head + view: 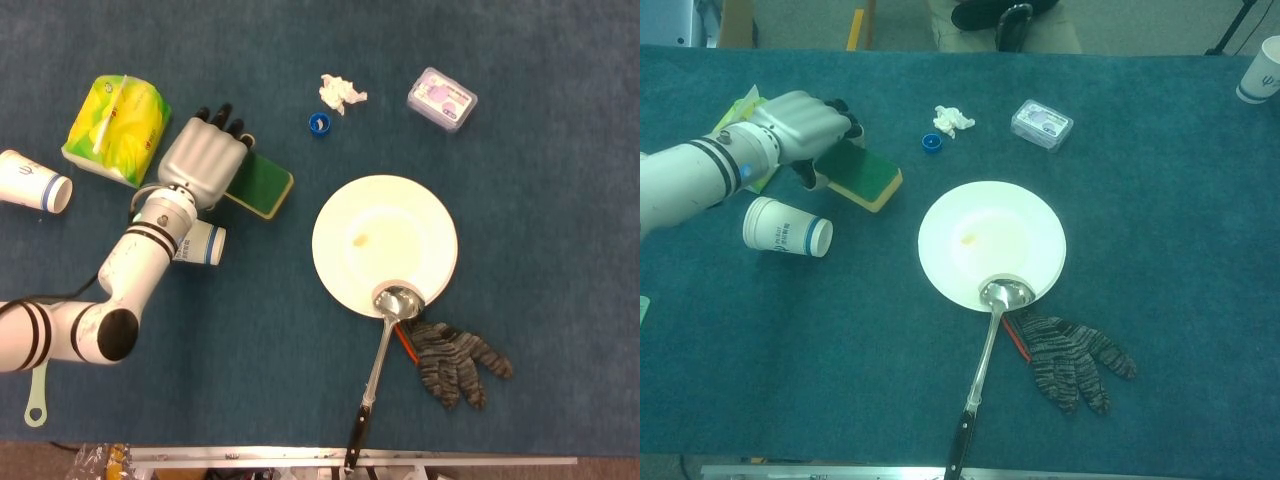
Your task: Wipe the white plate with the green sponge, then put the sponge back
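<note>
The left hand (203, 160) has its fingers (840, 116) curled over the green sponge (262, 183), gripping it just above the desk; the sponge's long axis points toward 4 o'clock; the white plate (385, 243) lies that way, well apart.

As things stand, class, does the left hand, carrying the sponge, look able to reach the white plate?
Probably yes. The left hand holds the green sponge, and bare cloth lies between it and the white plate. The ladle rests only on the plate's near rim.
</note>
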Controlling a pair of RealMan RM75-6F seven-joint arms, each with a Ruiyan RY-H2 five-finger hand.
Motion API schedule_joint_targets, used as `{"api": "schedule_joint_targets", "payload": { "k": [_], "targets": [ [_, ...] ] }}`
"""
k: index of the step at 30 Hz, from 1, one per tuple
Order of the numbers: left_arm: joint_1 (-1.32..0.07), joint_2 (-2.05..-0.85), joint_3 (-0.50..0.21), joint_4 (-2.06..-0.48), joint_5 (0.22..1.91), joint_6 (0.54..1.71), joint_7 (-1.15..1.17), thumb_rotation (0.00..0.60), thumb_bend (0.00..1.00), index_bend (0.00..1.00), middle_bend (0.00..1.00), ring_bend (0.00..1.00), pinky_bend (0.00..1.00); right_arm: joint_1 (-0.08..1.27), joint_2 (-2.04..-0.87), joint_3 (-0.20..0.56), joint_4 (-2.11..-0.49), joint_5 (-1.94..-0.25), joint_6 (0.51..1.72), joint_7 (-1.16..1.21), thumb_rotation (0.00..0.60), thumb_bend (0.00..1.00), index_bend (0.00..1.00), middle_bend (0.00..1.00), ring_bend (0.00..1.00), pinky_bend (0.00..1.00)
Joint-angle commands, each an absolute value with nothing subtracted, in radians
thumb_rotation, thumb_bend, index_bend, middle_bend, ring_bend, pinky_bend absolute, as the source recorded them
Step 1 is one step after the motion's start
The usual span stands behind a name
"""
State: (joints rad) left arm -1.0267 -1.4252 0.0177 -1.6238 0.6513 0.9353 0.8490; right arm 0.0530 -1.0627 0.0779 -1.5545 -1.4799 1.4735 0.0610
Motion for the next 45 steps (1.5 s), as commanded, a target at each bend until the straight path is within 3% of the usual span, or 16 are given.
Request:
{"api": "schedule_joint_targets", "payload": {
  "k": [1,17,30,45],
  "targets": [
    [-1.040,-1.396,0.008,-1.685,0.677,0.955,0.863,0.600,0.33,0.33,0.17,0.05,0.16,0.057,-1.064,0.078,-1.556,-1.481,1.470,0.058,0.600,0.26,0.30,0.29,0.20,0.32],
    [-1.096,-1.459,-0.030,-1.804,0.736,1.011,0.912,0.600,0.33,0.33,0.17,0.05,0.16,0.072,-1.068,0.079,-1.554,-1.481,1.454,0.057,0.600,0.26,0.30,0.29,0.20,0.32],
    [-1.092,-1.614,-0.010,-1.659,0.855,1.035,0.914,0.600,0.33,0.33,0.18,0.05,0.16,0.077,-1.074,0.081,-1.537,-1.466,1.443,0.067,0.600,0.26,0.30,0.29,0.20,0.32],
    [-1.060,-1.689,0.031,-1.531,0.910,1.065,1.012,0.600,0.33,0.33,0.18,0.05,0.16,0.082,-1.082,0.085,-1.518,-1.455,1.435,0.083,0.600,0.26,0.30,0.29,0.20,0.32]
  ]
}}
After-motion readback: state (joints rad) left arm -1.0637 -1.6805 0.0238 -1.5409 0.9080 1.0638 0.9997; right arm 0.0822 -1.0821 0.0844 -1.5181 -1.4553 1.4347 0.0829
